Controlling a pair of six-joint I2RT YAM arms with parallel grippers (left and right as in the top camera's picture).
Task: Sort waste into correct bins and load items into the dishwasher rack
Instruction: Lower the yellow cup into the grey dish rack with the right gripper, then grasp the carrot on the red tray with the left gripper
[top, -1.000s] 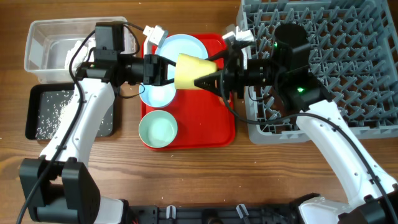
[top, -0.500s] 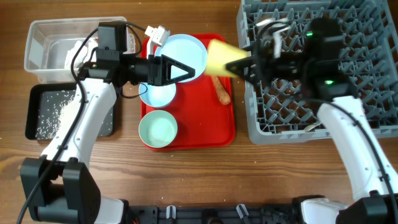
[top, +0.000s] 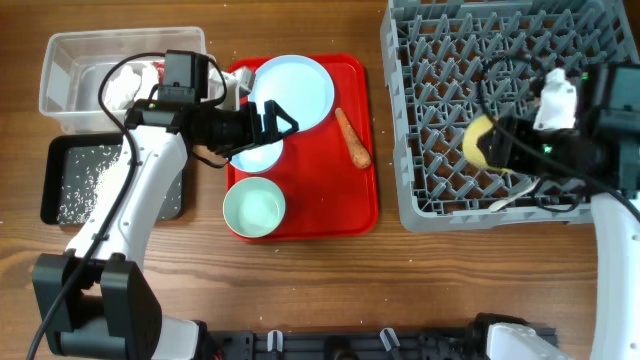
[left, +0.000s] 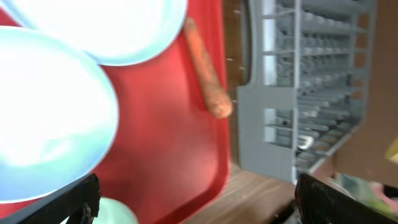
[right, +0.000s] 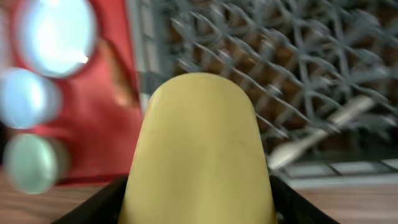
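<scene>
Here the right pincer pinches the yellow cup above the rack; left pincer spread.

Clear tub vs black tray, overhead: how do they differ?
The clear tub is see-through with taller walls; the black tray is opaque and shallow. The tub holds crumpled white-and-red paper scraps; the tray holds loose rice grains. The tub sits farther from the robot, the tray nearer. Both are rectangular, similar in footprint, and left of the red tray.
</scene>
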